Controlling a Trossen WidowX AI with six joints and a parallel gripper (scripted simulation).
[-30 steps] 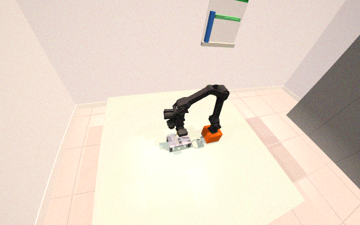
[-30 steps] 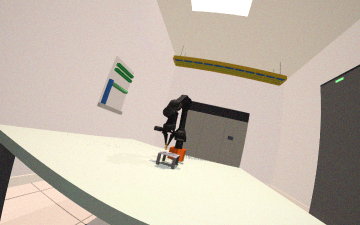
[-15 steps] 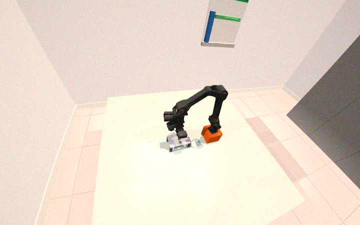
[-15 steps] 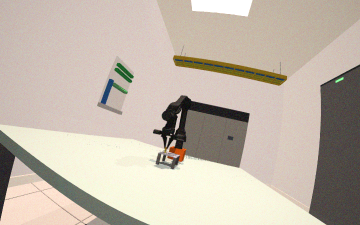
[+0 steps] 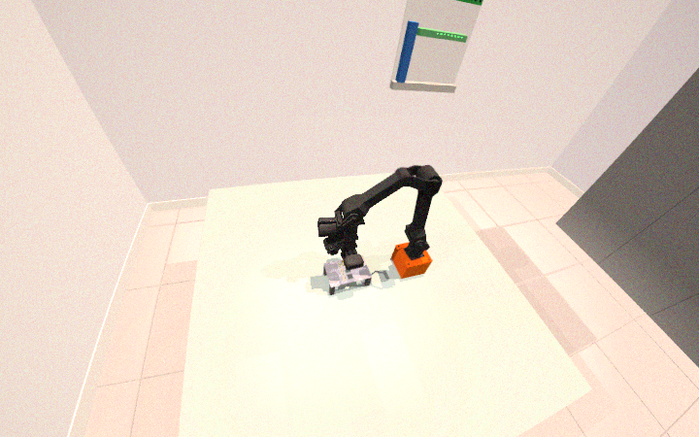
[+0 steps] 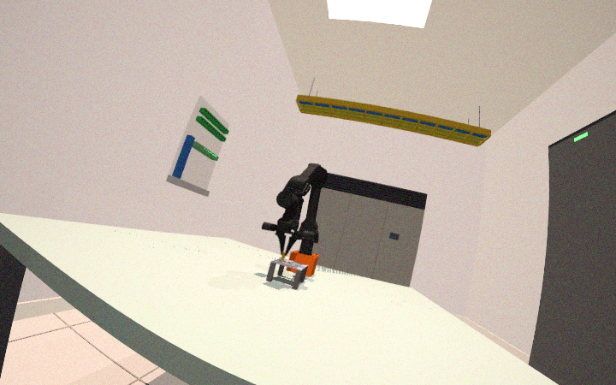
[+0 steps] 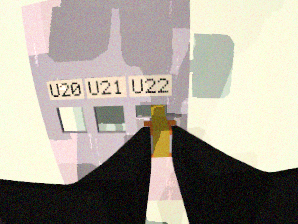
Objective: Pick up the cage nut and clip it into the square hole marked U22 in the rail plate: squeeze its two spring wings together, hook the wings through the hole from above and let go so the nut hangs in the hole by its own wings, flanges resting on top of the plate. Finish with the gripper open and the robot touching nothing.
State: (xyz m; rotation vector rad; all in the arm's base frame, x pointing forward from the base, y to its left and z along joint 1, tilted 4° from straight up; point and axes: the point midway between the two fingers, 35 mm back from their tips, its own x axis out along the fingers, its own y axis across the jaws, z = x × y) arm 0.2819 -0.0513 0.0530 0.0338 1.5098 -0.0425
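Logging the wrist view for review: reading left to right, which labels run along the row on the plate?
U20 label → U21 label → U22 label

Wing tips (image 7: 159,108) too blurred
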